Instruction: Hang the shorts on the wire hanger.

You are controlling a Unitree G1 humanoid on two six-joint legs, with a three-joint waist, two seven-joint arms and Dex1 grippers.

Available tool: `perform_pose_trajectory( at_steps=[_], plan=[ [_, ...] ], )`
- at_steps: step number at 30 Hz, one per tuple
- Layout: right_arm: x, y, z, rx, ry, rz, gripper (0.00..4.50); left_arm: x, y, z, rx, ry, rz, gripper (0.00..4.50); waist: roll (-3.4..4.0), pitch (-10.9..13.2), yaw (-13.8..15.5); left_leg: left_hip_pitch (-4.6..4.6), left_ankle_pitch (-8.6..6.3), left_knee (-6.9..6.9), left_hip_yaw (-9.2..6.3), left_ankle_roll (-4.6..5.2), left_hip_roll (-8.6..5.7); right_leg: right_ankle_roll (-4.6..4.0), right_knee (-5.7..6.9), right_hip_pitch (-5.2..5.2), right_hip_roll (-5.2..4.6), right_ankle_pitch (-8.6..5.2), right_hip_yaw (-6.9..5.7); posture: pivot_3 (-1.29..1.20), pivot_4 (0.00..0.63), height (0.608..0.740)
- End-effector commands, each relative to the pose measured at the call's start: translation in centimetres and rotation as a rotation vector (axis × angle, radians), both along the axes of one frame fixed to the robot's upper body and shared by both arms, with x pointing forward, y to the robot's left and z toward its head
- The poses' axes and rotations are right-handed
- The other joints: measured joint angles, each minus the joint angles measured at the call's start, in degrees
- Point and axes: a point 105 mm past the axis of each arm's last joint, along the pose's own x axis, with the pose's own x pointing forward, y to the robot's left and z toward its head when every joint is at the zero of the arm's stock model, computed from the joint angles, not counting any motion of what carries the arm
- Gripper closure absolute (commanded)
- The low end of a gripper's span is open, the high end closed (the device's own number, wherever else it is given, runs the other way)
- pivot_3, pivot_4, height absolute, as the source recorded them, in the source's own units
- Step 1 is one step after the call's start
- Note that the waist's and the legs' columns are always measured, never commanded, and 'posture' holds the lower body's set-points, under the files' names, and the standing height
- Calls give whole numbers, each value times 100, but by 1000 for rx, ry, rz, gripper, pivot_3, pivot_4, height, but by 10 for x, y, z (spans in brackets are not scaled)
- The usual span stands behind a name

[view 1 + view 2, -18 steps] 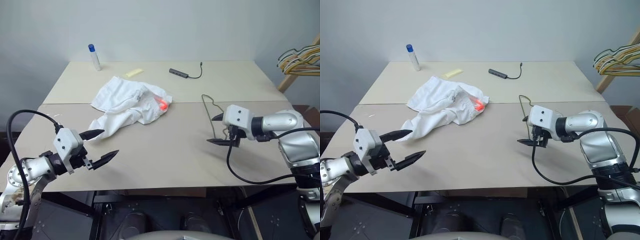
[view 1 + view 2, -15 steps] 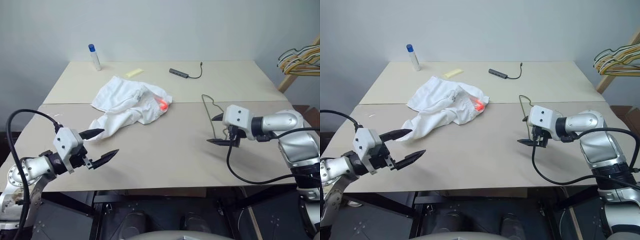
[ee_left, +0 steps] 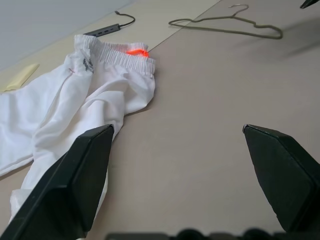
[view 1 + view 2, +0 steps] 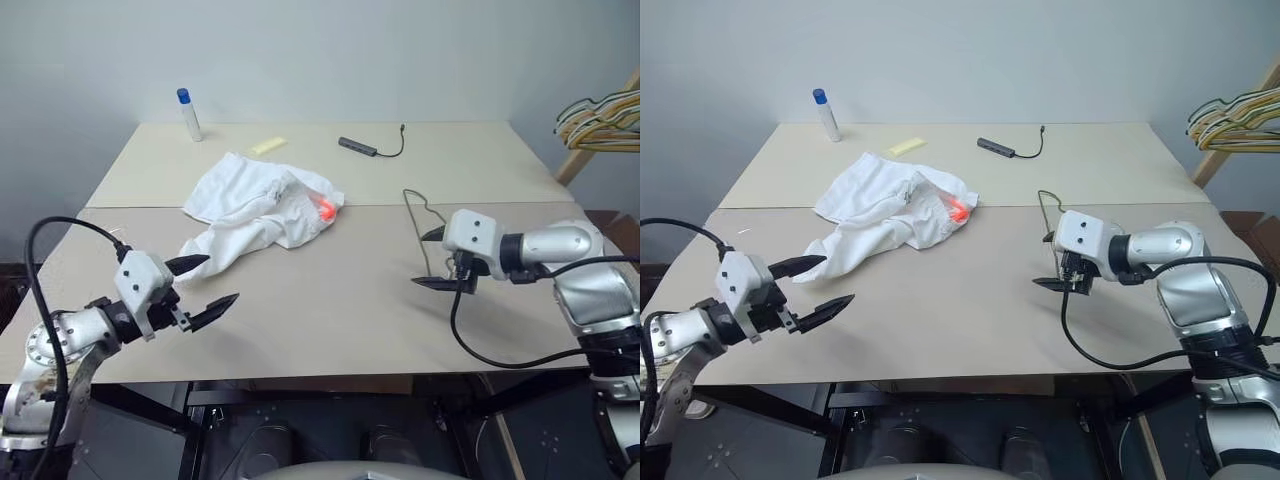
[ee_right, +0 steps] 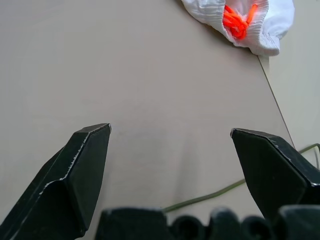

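The left gripper (image 4: 205, 283) hangs over the table's (image 4: 330, 310) near edge with its fingers spread wide and empty, pointing toward the shorts (image 4: 260, 208). The shorts lie crumpled on the table just beyond that gripper, their long axis running from the near left corner up toward the far right, the waistband end with the orange-red blotch pointing right. Right of the shorts, well apart, the wire hanger (image 3: 227, 26) lies flat, hook toward the right. The right gripper (image 4: 432, 259) hovers over the hanger, fingers spread, holding nothing.
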Motion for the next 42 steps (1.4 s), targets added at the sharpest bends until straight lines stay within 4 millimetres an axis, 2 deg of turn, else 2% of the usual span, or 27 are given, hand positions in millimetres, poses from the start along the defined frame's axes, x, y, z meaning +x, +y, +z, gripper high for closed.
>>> perform_pose_trajectory(
  at_steps=[1, 6, 9, 17, 24, 28, 39, 42],
  plan=[
    [2, 4, 14, 2, -56, 7, 42, 9, 0, 4, 37, -47, 35, 0, 0, 0, -3, 0, 0, 0, 0, 0, 0, 0, -1, 0, 0, 0, 0, 155, 0, 740],
    [-2, 4, 10, 7, -53, -4, 42, 35, 9, 7, 96, -93, 167, 0, -2, -1, 0, -1, 0, 2, 0, 0, -2, 1, -1, 3, -1, 1, -2, 137, 0, 740],
    [-5, 3, 7, 6, -50, -10, 42, 44, 18, 8, 164, -76, 222, 0, -5, -3, -11, -1, 1, 2, 0, -1, -1, 0, 0, 3, 1, 1, -4, 125, 0, 740],
    [-9, 0, 5, 3, -43, -29, 42, 34, 50, -27, 622, 45, 223, 0, -6, -3, -194, -2, 0, -3, 2, -1, -1, 1, -2, -2, 0, 0, -2, 115, 0, 740],
    [-9, 1, 3, -1, -39, -25, 42, 37, 62, -40, 705, 46, 260, 0, -5, -2, -192, 0, 1, -3, 2, -3, 2, -2, 3, -5, -1, -1, -2, 120, 0, 740],
    [-9, 2, 3, -1, -40, -24, 0, 42, 64, -45, 702, 27, 293, 857, -6, -2, -178, -2, 1, -2, 3, -3, 1, -1, 3, -5, -2, 0, -2, 117, 0, 740],
    [-7, 4, 7, 7, -47, -24, 0, 51, 65, -42, 710, -57, 301, 4467, -6, -3, -173, -2, 1, -2, 3, -2, 0, -1, 3, -5, -3, 0, -2, 125, 0, 740],
    [-6, 6, 6, 8, -50, -18, 0, 46, 67, -38, 720, -63, 288, 4467, -7, -3, -176, -2, 1, -2, 4, -2, 0, -1, 3, -5, -3, 0, -1, 134, 0, 740]
  ],
)
